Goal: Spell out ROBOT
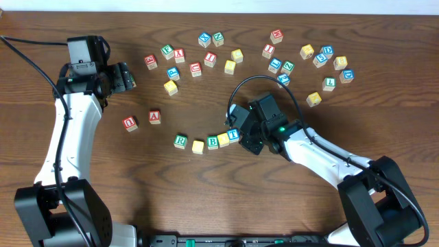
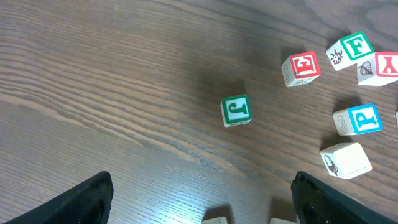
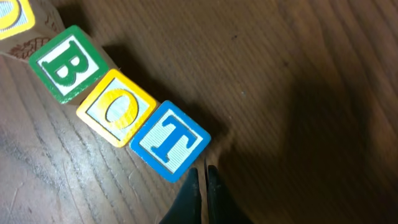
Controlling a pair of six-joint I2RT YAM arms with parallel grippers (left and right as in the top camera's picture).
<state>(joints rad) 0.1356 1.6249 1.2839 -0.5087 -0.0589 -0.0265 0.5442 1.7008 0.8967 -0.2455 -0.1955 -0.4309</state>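
Near the middle of the table [image 1: 171, 206], blocks R [image 1: 180, 141], a yellow block [image 1: 198, 147], B [image 3: 67, 63], O [image 3: 116, 107] and T [image 3: 169, 140] form a curved row. The right gripper [image 3: 203, 173] is pinched together and empty, just beside the T. Loose blocks [image 1: 230, 66] lie scattered beyond. The left gripper [image 1: 129, 75] is spread wide, well apart from the row.

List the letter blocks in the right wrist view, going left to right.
cropped yellow block → green B block → yellow O block → blue T block
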